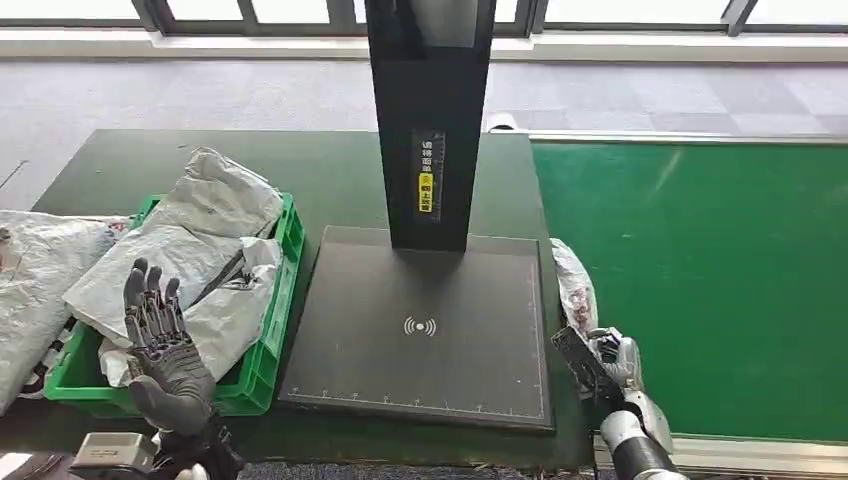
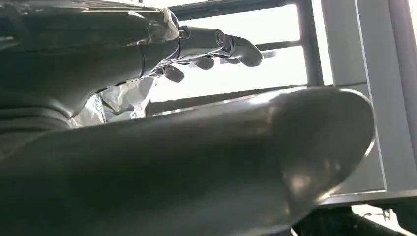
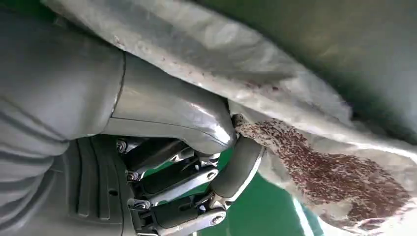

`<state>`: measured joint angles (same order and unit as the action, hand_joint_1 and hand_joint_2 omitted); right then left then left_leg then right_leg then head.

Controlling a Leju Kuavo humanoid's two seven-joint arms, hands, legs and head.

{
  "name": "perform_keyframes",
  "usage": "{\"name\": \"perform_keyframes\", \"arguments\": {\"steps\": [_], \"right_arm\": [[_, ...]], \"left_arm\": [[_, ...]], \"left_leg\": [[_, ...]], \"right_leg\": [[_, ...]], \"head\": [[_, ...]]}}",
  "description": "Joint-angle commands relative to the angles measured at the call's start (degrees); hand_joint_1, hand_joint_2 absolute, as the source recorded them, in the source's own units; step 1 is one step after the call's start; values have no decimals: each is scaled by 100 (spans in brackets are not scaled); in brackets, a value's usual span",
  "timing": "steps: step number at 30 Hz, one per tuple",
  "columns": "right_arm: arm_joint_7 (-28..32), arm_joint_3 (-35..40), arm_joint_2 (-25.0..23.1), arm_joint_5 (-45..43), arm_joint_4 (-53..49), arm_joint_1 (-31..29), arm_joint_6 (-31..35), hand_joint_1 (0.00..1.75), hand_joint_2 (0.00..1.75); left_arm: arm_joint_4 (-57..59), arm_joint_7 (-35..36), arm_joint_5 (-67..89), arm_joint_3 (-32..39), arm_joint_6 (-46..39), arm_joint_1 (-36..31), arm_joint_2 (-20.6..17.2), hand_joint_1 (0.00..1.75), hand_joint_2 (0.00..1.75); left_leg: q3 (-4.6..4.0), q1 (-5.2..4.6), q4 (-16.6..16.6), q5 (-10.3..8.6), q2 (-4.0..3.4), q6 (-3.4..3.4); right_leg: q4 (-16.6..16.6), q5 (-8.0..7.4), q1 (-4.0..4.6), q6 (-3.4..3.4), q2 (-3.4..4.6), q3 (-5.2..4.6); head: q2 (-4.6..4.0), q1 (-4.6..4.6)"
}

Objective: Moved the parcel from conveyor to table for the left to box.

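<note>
Grey plastic parcel [image 1: 573, 282] lies in the lower right of the head view, in the narrow strip between the black scanner plate [image 1: 425, 325] and the green conveyor belt [image 1: 700, 290], at the edge of the dark counter [image 1: 330, 180]. Right hand [image 1: 600, 362] sits at the near end of the parcel; in the right wrist view the thumb and curled fingers [image 3: 236, 172] press on the crinkled, red-speckled wrap [image 3: 319, 162], so the hand has hold of it. Left hand [image 1: 160, 345] is raised in the lower left of the head view, palm up-facing, fingers spread and upright, nothing in it; the left wrist view shows the fingers [image 2: 236, 46] extended against bright windows. Behind the left hand stands a green crate [image 1: 275, 335] on the counter, piled with other grey-white bagged parcels [image 1: 200, 240]; another bag [image 1: 40, 280] lies at the far left edge of the frame. A black post [image 1: 430, 120] with a yellow label rises from the back of the scanner plate at upper centre.
</note>
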<state>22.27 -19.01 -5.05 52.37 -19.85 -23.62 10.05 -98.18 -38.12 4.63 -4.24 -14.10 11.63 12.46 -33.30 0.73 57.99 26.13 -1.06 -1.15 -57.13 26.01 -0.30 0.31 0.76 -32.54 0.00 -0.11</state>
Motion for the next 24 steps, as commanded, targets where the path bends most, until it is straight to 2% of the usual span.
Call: {"name": "perform_keyframes", "arguments": {"steps": [1, 2, 4, 5, 6, 8, 9, 10, 11, 12, 14, 17, 24], "right_arm": [[1773, 462, -559, -1101, -472, -230, 1380, 175, 175], [1773, 1343, -449, -2087, -1390, 171, 1495, 175, 175], [1773, 2933, 77, -3572, -3300, 995, 2225, 175, 175], [1773, 3233, 226, -3781, -3849, 1221, 2491, 175, 175], [1773, 3586, 431, -3917, -5020, 1728, 2884, 175, 175], [1773, 3504, 373, -3532, -6355, 2363, 2995, 175, 175], [1773, 3487, 346, -3479, -6532, 2445, 2995, 175, 175], [1773, 3498, 281, -3378, -6932, 2637, 2995, 175, 175], [1773, 3479, -91, -2248, -9092, 3033, 2995, 175, 175], [1773, 3599, -243, -1987, -9633, 3293, 2995, 175, 175], [1773, 3736, -299, -1838, -9912, 3488, 2995, 175, 175], [1773, 3553, -276, -1854, -10108, 3324, 2995, 175, 175], [1773, 3307, -481, -1519, -10815, 3325, 2995, 175, 175]], "left_arm": [[-400, -188, -33, 63, -173, 487, -79, 0, 0], [-413, -188, -37, 94, -119, 512, -78, 0, 0], [-309, -188, -76, 181, -39, 414, -52, 0, 0], [-270, -188, -77, 203, -10, 374, -45, 0, 0], [-211, -188, -43, 212, 30, 322, -45, 0, 0], [-201, -188, -10, 210, 34, 328, -37, 0, 0], [-207, -188, -13, 215, 26, 332, -32, 0, 0], [-243, -188, -27, 220, 12, 360, -25, 0, 0], [-198, -188, -37, 333, 252, 305, 65, 0, 0], [-204, -159, -3, 367, 313, 259, 86, 0, 0], [-200, -93, 56, 397, 383, 219, 119, 0, 0], [-132, -76, 112, 406, 532, 210, 142, 0, 0], [421, -54, 186, 306, 776, -235, 121, 0, 0]], "left_leg": [[-18, -5, -12, -9, -20, 2], [-13, -5, -5, -3, -24, -1], [-27, -9, -7, -6, -16, -3], [-37, -10, -4, -12, 9, -6], [-26, -12, -10, -22, 27, -9], [-33, -16, -2, -41, 53, -9], [-35, -18, -2, -39, 86, -6], [-30, -17, -5, -34, 90, -6], [-37, -14, 2, -37, 76, -8], [-37, -14, 0, -33, 78, -9], [-62, -14, 14, -24, 74, -22], [-53, -12, 3, -27, 103, -20], [-41, -9, -4, -22, 103, -12]], "right_leg": [[3, -12, -4, -5, 21, -32], [-7, -6, -5, -6, 27, -30], [-13, -3, -8, -8, 19, -47], [-18, -3, -10, -12, -7, -58], [-18, -1, -12, -13, -25, -70], [-26, -3, -22, -15, -52, -92], [-31, 12, -22, -17, -88, -84], [-29, 16, -20, -19, -90, -77], [-32, 9, -17, -21, -75, -89], [-35, 16, -16, -21, -76, -86], [-60, 24, -20, -30, -70, -119], [-47, 40, -15, -21, -99, -96], [-34, 40, -20, -19, -104, -82]], "head": [[0, 0], [0, 0], [0, -2], [0, -2], [0, -2], [0, -2], [0, -2], [0, -2], [0, -2], [0, 0], [0, -2], [0, -2], [0, -2]]}}
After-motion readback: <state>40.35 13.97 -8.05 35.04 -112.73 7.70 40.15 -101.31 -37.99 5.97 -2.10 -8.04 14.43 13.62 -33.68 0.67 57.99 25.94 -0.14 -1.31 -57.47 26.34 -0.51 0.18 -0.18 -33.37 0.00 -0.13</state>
